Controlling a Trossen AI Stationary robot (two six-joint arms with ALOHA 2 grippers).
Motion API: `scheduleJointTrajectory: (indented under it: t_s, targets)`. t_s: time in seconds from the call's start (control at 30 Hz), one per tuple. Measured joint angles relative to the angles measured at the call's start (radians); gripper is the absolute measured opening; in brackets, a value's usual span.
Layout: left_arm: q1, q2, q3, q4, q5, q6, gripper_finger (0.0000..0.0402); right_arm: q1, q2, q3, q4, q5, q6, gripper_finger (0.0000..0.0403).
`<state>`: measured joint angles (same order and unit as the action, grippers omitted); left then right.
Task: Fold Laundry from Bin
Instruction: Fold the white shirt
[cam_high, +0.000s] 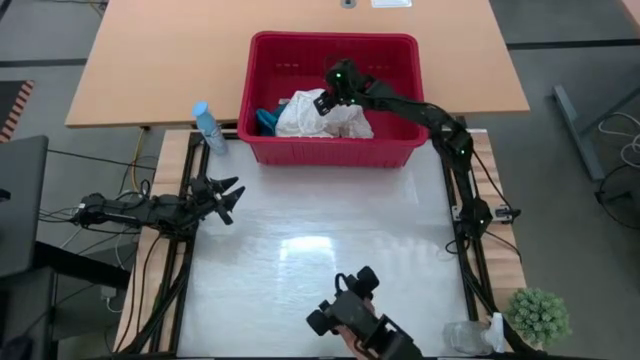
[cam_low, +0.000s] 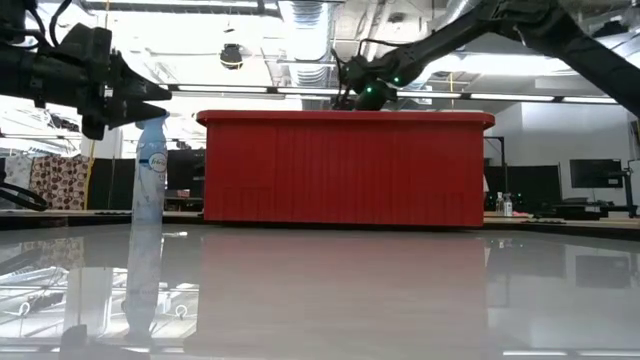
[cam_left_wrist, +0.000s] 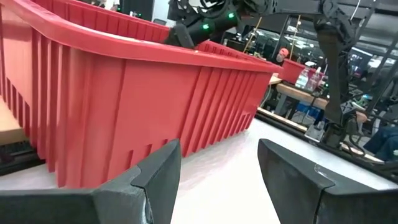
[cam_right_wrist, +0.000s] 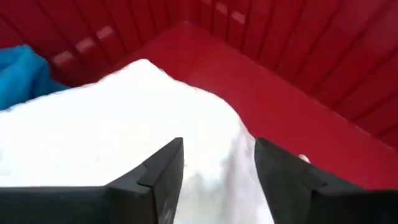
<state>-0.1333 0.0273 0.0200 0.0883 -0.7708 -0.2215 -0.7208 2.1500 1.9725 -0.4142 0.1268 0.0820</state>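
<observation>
The red bin (cam_high: 330, 150) stands at the table's far edge. Inside it lie the laundry's white cloth (cam_high: 305, 115) and a teal-blue piece (cam_high: 266, 120) at its left end. My right gripper (cam_high: 328, 98) reaches into the bin from the right and slants down. In the right wrist view it is open (cam_right_wrist: 219, 162) just over the white cloth (cam_right_wrist: 124, 124), with the teal piece (cam_right_wrist: 22, 71) beyond. My left gripper (cam_high: 232, 195) waits open at the table's left edge, pointing level toward the bin's wall (cam_left_wrist: 124, 93).
A light-blue bottle (cam_high: 207, 125) stands just left of the bin. A black device (cam_high: 355, 315) sits at the near edge, with a small green plant (cam_high: 540, 315) at the near right corner. The glossy white tabletop (cam_high: 320, 230) between bin and near edge is free.
</observation>
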Motion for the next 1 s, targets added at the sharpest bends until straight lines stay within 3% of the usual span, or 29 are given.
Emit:
scheduleJointTrajectory:
  t_s: [0.33,1.0]
  targets:
    - [0.000,0.000,0.000,-0.024,0.000,-0.015,0.0204,-0.002,-0.086,0.003,-0.056,-0.152,-0.010,0.0234]
    - [0.000,0.000,0.001,-0.030,-0.003,-0.053,0.0204,-0.015,-0.002,-0.002,-0.128,-0.148,0.023,0.0234]
